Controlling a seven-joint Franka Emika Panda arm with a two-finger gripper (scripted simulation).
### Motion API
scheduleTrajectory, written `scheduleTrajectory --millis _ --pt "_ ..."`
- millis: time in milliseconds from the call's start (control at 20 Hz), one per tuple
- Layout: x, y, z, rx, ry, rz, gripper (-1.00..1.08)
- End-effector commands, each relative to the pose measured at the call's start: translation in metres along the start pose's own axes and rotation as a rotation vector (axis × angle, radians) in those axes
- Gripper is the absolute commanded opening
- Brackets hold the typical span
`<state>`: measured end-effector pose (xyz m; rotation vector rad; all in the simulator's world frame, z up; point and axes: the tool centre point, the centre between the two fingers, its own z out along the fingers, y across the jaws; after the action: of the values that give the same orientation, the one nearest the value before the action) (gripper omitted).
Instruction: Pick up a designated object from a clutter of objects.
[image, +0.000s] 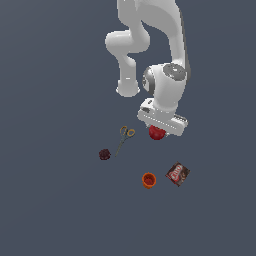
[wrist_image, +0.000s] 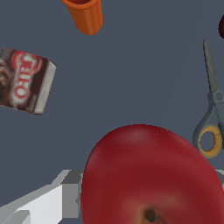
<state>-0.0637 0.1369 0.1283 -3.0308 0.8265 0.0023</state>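
Note:
The red apple (image: 156, 133) sits directly under my hand in the exterior view. In the wrist view the apple (wrist_image: 148, 175) fills the near part of the picture, stem dimple showing. My gripper (image: 157, 130) is down around it. One grey finger (wrist_image: 70, 199) presses on one side of the apple, and the edge of the other finger (wrist_image: 221, 175) shows at the opposite side. The gripper (wrist_image: 146, 192) is shut on the apple. I cannot tell whether the apple is off the floor.
Yellow-handled scissors (image: 124, 138) (wrist_image: 211, 109) lie just to the exterior view's left of the apple. A dark maroon bumpy ball (image: 104, 154) lies further left. An orange cup (image: 149, 180) (wrist_image: 85, 15) and a brown-red snack packet (image: 177, 174) (wrist_image: 26, 81) lie nearer the camera.

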Motion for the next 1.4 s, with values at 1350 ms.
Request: scheduleTrajectory --millis 1350 --pt "0.112 0.250 -0.236 0.003 0.000 0.002 -1.00"
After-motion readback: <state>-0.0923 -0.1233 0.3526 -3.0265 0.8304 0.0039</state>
